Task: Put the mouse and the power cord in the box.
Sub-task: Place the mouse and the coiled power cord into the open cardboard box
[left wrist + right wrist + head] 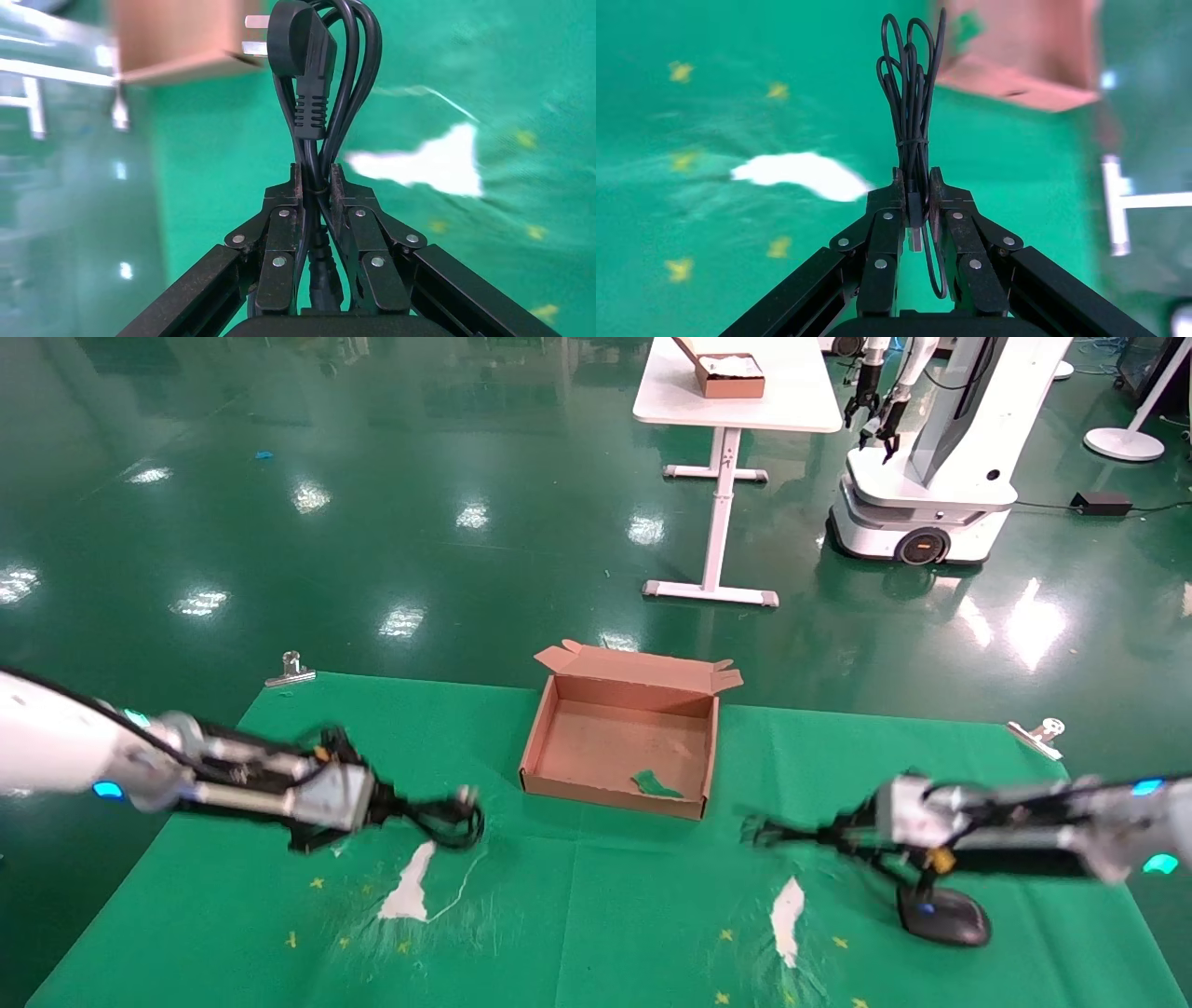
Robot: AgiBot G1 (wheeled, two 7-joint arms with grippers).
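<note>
Head view: box (622,738) is seen without either item; mouse (945,915) hangs over the worktop (577,915). Left wrist: power cord (320,91) is clamped in left end effector (318,184). Right wrist: mouse cable (912,105) is pinched in right end effector (917,188). Both placements remain.

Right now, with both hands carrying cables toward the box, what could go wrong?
The right hand grips only the thin bundled cable, while the mouse body sits low by the cloth; it may drag or swing and miss the box. The left hand pinches the power cord loops in the middle; the heavy plug end could slip or snag the box wall.
</note>
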